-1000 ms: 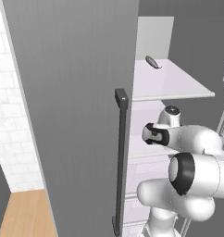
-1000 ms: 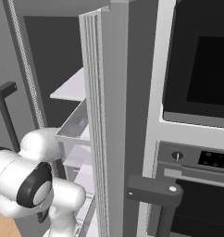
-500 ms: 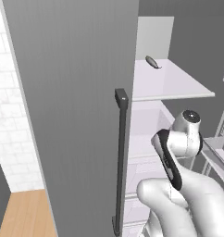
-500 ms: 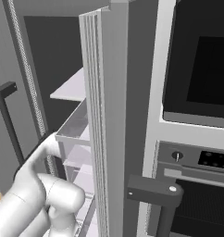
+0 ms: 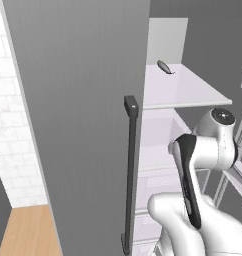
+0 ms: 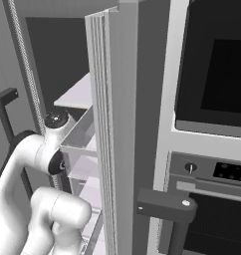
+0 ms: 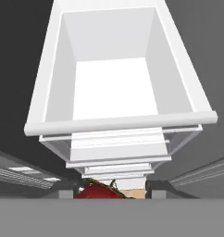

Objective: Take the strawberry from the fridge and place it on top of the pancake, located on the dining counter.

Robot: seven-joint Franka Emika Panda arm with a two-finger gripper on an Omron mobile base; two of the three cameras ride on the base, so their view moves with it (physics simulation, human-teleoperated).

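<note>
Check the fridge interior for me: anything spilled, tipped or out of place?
Nothing stands out. The fridge shelves and white drawer sit straight, a small dark item lies on the upper shelf, and the strawberry sits between the tool tips.

Arm (image 5: 208, 150) bent, reaching fwd; end effector (image 7: 111, 190) fingers clamped round sth red.

Looking down into an open white drawer (image 7: 115, 83); below its front rim, strawberry (image 7: 99, 190) between the two finger tips (image 7: 66, 190).

White arm (image 5: 203, 225), dark joints
</note>
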